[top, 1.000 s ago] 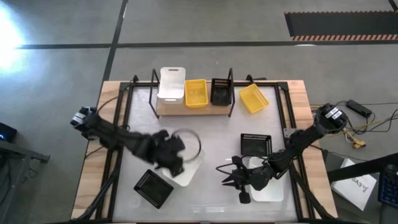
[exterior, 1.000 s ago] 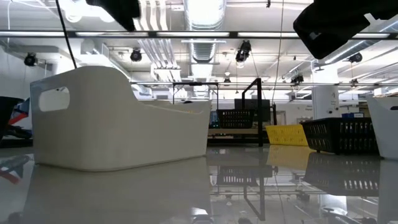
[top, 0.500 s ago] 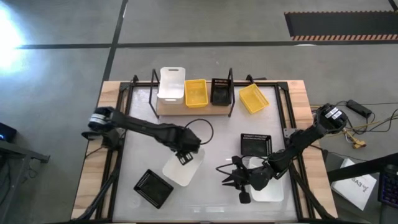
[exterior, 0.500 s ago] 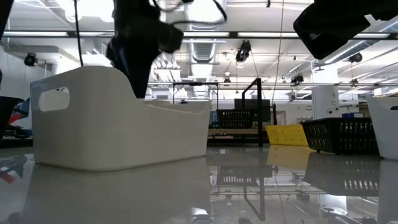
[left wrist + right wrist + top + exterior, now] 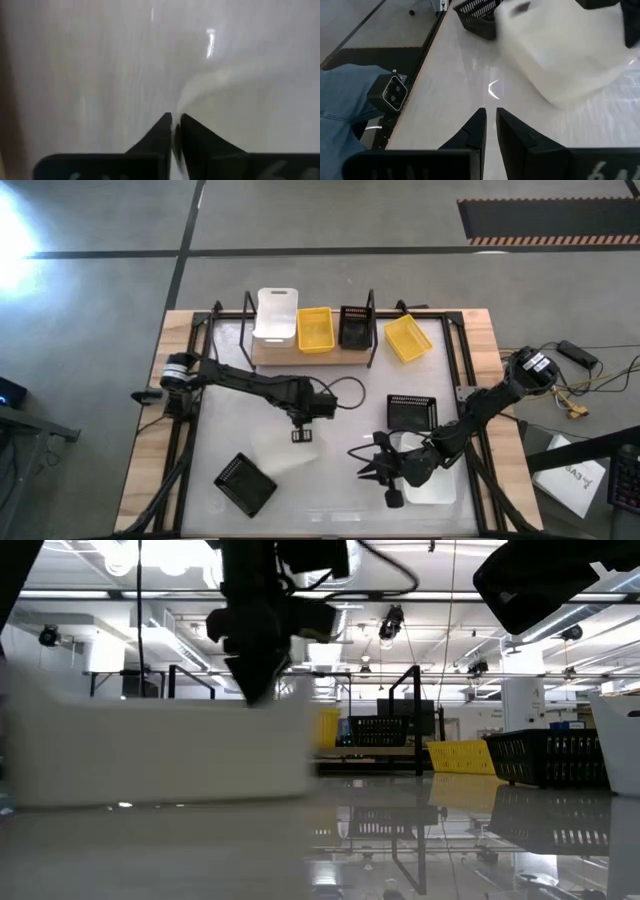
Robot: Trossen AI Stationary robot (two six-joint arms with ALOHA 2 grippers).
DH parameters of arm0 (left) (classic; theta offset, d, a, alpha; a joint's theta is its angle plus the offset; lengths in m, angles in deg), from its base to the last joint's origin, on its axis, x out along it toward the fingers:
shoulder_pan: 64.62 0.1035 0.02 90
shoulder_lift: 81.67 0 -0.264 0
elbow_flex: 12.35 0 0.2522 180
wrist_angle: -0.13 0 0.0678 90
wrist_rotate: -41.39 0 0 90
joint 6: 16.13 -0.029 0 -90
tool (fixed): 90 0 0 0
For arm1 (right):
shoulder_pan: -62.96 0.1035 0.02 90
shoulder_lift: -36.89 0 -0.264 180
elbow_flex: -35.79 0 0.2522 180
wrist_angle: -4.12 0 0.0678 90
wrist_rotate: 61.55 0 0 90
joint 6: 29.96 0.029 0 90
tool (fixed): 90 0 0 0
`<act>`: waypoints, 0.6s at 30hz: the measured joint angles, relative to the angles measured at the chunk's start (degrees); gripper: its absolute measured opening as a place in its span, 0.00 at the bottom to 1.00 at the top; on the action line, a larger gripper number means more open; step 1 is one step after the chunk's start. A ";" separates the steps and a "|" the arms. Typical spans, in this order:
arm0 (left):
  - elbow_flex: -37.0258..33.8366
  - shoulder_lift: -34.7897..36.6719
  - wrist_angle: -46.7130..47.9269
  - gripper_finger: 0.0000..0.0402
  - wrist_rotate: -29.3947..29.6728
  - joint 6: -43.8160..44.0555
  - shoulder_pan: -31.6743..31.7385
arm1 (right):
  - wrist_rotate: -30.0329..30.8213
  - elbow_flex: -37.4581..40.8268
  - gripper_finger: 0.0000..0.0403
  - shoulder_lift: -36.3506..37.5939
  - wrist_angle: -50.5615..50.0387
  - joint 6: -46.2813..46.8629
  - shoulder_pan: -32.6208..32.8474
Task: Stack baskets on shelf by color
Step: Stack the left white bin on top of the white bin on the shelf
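My left gripper [image 5: 303, 432] is shut on a white basket [image 5: 283, 454] at the table's middle; the basket shows blurred in the low view [image 5: 150, 750] and in the right wrist view [image 5: 570, 55]. My right gripper [image 5: 366, 466] is shut and empty, low over the table to the basket's right. The shelf [image 5: 305, 352] at the far edge holds a white basket [image 5: 277, 315], a yellow basket [image 5: 315, 330] and a black basket [image 5: 355, 328] side by side on its plank. My left gripper pinches the white basket's thin upright wall at its rim [image 5: 176, 131] between its two fingers. The fingers come from above, pointing down [image 5: 262, 680]. The basket is blurred below them; I cannot tell whether it is off the table.
A yellow basket [image 5: 408, 338] lies right of the shelf. A black basket [image 5: 412, 412] sits right of centre and another [image 5: 245, 482] near the front left. A white basket [image 5: 438, 483] lies under my right arm. A small camera [image 5: 395, 93] stands at the near edge.
My left gripper has swung from the near left toward the table's middle, come down on the white basket's rim and taken hold. The basket, sharp and still before, is now blurred and has turned and shifted left in the low view.
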 joint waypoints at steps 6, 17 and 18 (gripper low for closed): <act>2.94 0.37 -8.96 0.00 -0.01 -29.75 -0.69 | -0.38 0.00 0.08 0.00 -0.37 0.00 0.00; 1.34 0.39 -17.63 0.05 -0.09 -50.78 -3.25 | -0.49 0.00 0.08 0.11 -0.81 0.00 1.90; 1.35 0.37 -17.67 0.07 -0.11 -49.44 -3.25 | -0.49 0.00 0.08 0.11 -0.83 0.00 1.92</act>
